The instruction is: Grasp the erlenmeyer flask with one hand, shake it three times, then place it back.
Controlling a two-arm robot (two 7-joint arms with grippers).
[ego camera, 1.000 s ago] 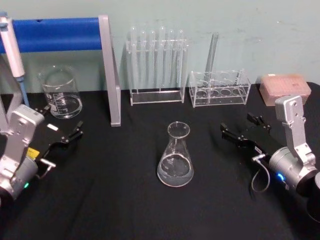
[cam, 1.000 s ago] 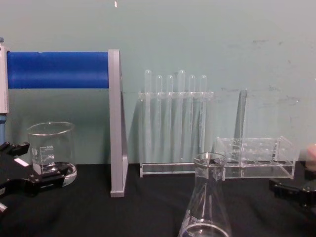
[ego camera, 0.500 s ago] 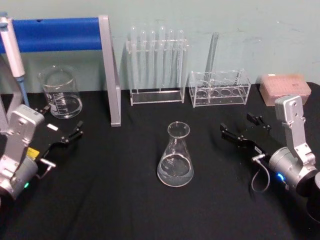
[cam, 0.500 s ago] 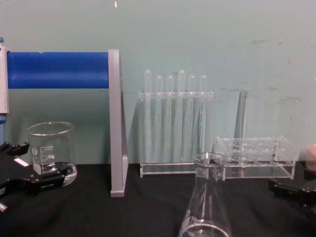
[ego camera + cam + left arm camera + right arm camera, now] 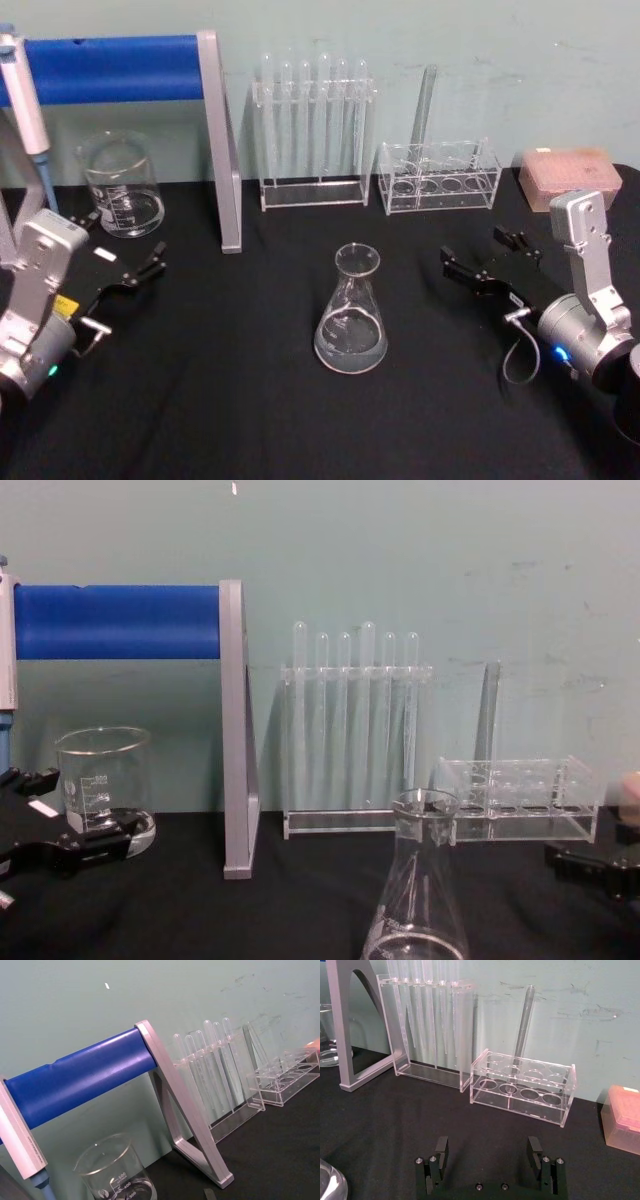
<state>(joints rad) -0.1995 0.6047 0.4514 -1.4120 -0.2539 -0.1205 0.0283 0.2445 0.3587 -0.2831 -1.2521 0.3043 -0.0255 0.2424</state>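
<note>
The erlenmeyer flask [image 5: 352, 310] stands upright on the black table, at its centre; it is clear glass and nothing touches it. The chest view has it close in front [image 5: 418, 900], and its base edge shows in the right wrist view [image 5: 329, 1180]. My left gripper [image 5: 125, 245] is open, well to the left of the flask and near the beaker, and also appears in the chest view [image 5: 75, 810]. My right gripper [image 5: 478, 250] is open a short way to the right of the flask, its jaws wide apart with nothing between them [image 5: 488, 1146].
A glass beaker [image 5: 122, 185] stands at the back left under a blue bar on a grey stand [image 5: 220, 150]. A tall test tube rack [image 5: 312, 130], a low clear rack [image 5: 438, 175] with one tube and a pink box [image 5: 568, 172] line the back. A pipette [image 5: 22, 95] hangs far left.
The left gripper has not moved in the chest view. The flask and the right gripper have not moved.
</note>
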